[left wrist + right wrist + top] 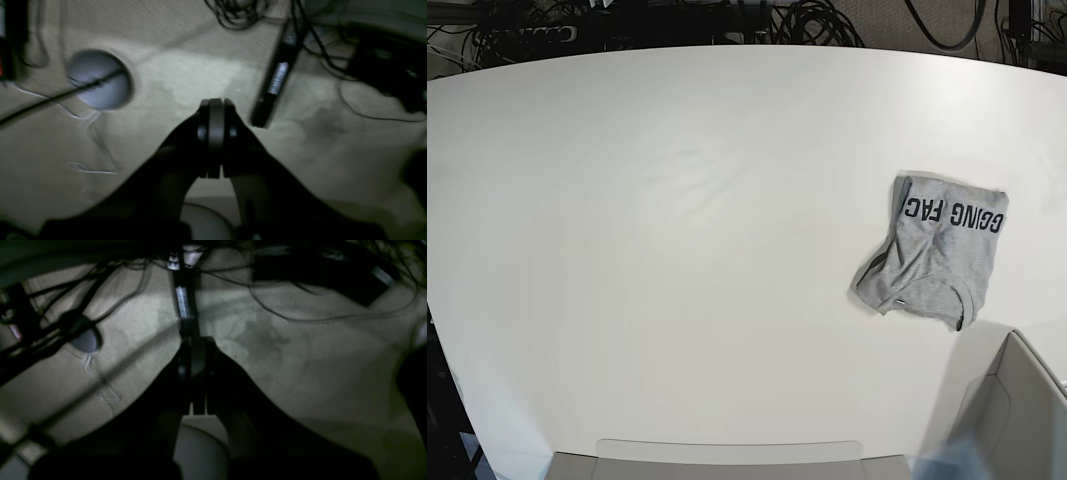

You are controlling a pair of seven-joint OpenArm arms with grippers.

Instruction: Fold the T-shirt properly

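The grey T-shirt (937, 258) lies in a small folded bundle on the right part of the white table (677, 200), with black lettering (952, 213) showing along its far edge. Neither arm appears in the base view. In the left wrist view, my left gripper (216, 101) is shut with nothing between its fingers, over beige carpet. My right gripper (196, 340) is shut and empty too, above the same dim carpet. The T-shirt is out of view in both wrist views.
A cardboard box (1027, 410) stands at the table's near right corner. A pale bin edge (727, 455) runs along the front. Cables (817, 20) lie behind the table. On the floor are a round grey disc (98, 80), a black power strip (277, 80) and cables (300, 316).
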